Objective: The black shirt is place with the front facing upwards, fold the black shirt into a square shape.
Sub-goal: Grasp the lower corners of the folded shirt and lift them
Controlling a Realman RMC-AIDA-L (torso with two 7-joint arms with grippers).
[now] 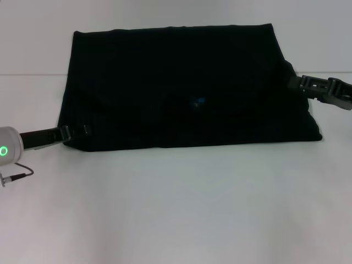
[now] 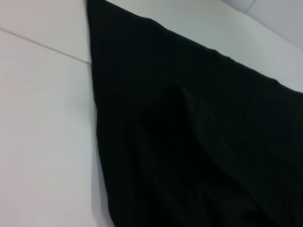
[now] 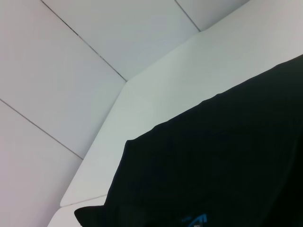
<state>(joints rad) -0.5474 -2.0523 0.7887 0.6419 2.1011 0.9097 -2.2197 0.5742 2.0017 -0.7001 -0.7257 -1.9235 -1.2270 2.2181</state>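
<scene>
Figure: Black shirt (image 1: 181,88) folded into a wide band across the white surface (image 1: 176,209), its long axis running between my two arms.

My left pincer (image 1: 69,132) sat at the shirt's near-left corner and my right pincer (image 1: 297,82) at its right edge, the left one lower than the right; I could not tell whether either was spread or pinching cloth. The small blue label (image 1: 199,101) lay mid-band.

Lab-type test cell: bare white table (image 1: 176,209), plain white panelled walls (image 3: 71,71) with thin seams, wall-table junction at 12 o'clock.
</scene>
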